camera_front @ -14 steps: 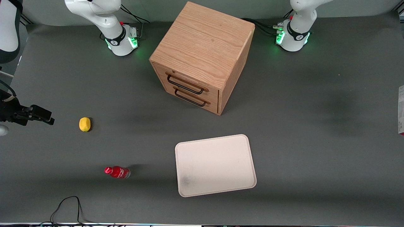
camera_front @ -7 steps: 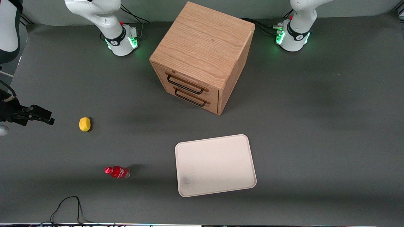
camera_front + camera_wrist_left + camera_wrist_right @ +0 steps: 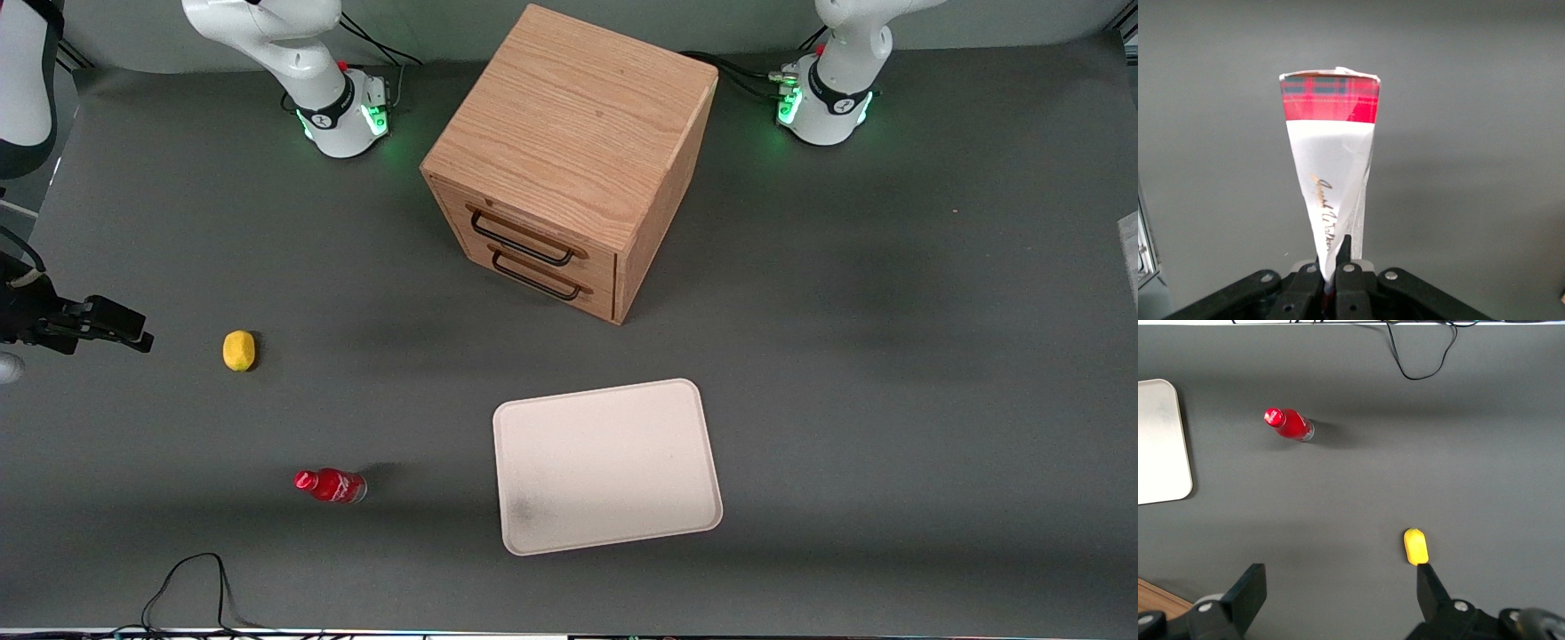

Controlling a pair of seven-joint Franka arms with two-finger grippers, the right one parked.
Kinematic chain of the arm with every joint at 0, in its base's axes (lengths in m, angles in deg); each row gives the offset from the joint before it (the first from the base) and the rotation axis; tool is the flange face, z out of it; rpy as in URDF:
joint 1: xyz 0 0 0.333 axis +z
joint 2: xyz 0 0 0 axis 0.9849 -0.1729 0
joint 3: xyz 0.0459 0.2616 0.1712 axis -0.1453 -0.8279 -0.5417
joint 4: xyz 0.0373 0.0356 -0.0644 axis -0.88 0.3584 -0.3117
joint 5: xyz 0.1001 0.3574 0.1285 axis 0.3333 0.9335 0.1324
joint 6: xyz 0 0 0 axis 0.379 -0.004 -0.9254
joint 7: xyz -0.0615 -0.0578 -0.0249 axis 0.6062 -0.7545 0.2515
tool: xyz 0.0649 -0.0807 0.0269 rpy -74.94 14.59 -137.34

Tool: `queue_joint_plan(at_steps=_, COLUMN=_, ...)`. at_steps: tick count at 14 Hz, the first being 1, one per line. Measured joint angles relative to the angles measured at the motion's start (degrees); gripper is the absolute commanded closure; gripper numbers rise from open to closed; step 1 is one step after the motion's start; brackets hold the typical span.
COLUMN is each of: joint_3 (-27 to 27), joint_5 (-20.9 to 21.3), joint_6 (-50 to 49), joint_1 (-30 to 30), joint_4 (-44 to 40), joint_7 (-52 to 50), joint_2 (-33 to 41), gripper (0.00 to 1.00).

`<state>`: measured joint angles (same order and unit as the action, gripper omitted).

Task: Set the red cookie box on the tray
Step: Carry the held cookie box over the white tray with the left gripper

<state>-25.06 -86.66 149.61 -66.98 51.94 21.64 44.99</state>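
My gripper (image 3: 1333, 267) is out of the front view altogether; there only a pale sliver at the frame edge (image 3: 1131, 258), toward my working arm's end of the table, shows, and I cannot say for certain what it is. In my wrist view the gripper's black body is cut off by the frame, and only the finger bases show, pressed close together on the lower end of the red cookie box (image 3: 1331, 167), so I have it clamped. The box's gripped end is hidden between my fingers (image 3: 1346, 267), and its far end shows a red tartan band with a slightly lifted flap; the white panel carries gold script I can't read. Its long axis runs straight away from my gripper, and mostly plain grey surface shows around it. The box is off the table, well apart from the tray (image 3: 533, 427), which lies flat and bare nearer the front camera than the wooden cabinet (image 3: 569, 116). A small red bottle (image 3: 330, 485) and a yellow object (image 3: 238, 349) sit toward the parked arm's end.
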Motion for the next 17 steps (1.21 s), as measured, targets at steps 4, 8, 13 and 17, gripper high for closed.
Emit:
queue_joint_plan(at_steps=4, joint_3=0.2, joint_5=0.2, joint_6=0.0, joint_1=-11.6, joint_4=0.0, joint_7=-13.2, joint_2=-1.3, gripper=1.00)
queue_joint_plan(at_steps=8, joint_3=0.3, joint_5=0.2, joint_6=0.8, joint_1=-20.5, joint_4=-1.4, joint_7=-28.0, joint_2=-4.2, gripper=1.00)
queue_joint_plan(at_steps=13, joint_3=0.7, joint_5=-0.8, joint_6=1.1, joint_1=-30.0, joint_4=-10.7, joint_7=-43.5, joint_2=-12.6, gripper=1.00)
queue_joint_plan(at_steps=17, joint_3=1.6, joint_5=-4.0, joint_6=5.1, joint_1=-35.0, joint_4=-18.9, joint_7=-50.1, joint_2=-20.9, gripper=1.00)
